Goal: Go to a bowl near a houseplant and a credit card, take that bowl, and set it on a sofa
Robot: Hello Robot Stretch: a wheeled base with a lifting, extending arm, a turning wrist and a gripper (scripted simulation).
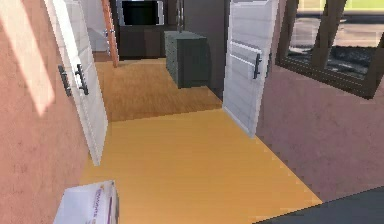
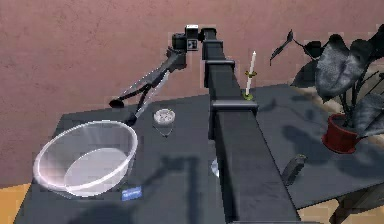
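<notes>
The bowl (image 2: 85, 160) sits upright at the near left end of the dark table (image 2: 180, 185), its mouth facing straight up. It is round, so it has no long axis. Its left rim is close to the table's edge. A small blue card (image 2: 130, 194) lies just beside the bowl at its 5 o'clock. The arm (image 2: 240, 150) crosses the table at the bowl's 3 o'clock, with bare tabletop between them.

A small grey round thing (image 2: 163, 117) stands at the bowl's 1 o'clock. Farther that way, the gripper (image 2: 130, 100) slants down to the left near the table's far edge. I cannot tell whether it holds anything. A candle (image 2: 251, 72) stands just beside the arm, at the arm's 1 o'clock. The houseplant (image 2: 335, 75) in its red pot (image 2: 342, 132) is well apart from the bowl, at its 2 o'clock, beyond the arm.

Ahead, bare orange floor (image 1: 190, 160) runs toward 12 o'clock between two white doors (image 1: 250, 65). Past them stands a dark cabinet (image 1: 188, 58).
</notes>
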